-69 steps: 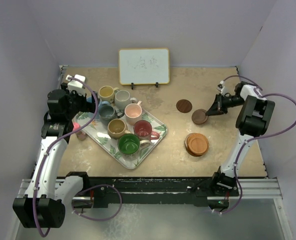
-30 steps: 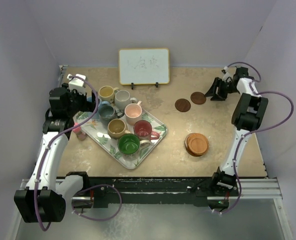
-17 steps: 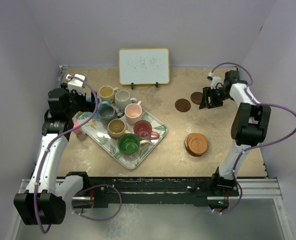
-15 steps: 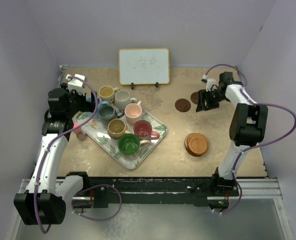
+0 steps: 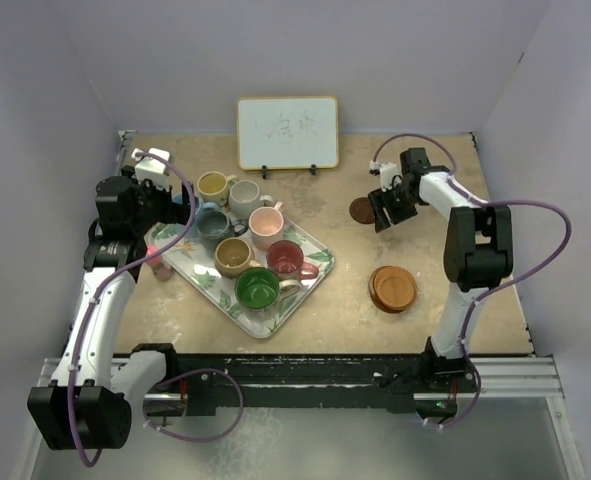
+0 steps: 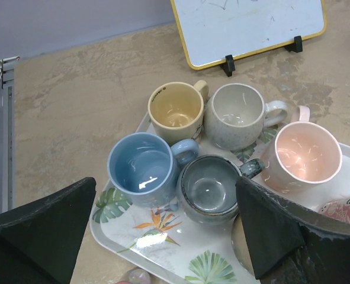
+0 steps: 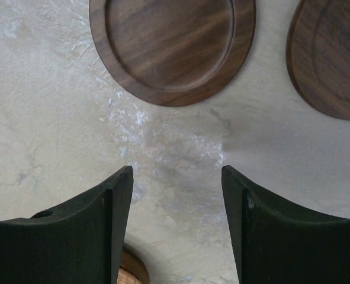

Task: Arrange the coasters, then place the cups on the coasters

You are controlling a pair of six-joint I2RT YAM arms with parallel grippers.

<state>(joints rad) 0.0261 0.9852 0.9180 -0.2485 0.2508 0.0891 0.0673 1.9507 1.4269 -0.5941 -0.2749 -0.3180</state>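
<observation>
While two dark brown coasters (image 7: 172, 47) lie singly on the table (image 7: 56, 118), side by side but not touching, right of centre toward the far side, more coasters sit in one orange-brown stack (image 5: 392, 288) nearer the front; how many it holds cannot be counted. The right gripper (image 7: 176, 177) hangs over the table right by the two dark discs, fingers apart with only bare table between them. Eight cups (image 5: 233, 255) cluster at left. The light blue (image 6: 142, 168), dark grey-blue (image 6: 210, 186), pink (image 6: 302, 157), tan, red (image 5: 286, 260) and green (image 5: 257, 288) ones stand on the leaf-patterned tray (image 5: 310, 285). The yellow (image 6: 175, 112) and off-white (image 6: 234, 115) ones stand at its far rim, on or off it unclear. The left gripper (image 6: 163, 189) hangs above them, fingers spread wide, holding nothing. One whiteboard (image 5: 287, 132) stands at the far edge.
</observation>
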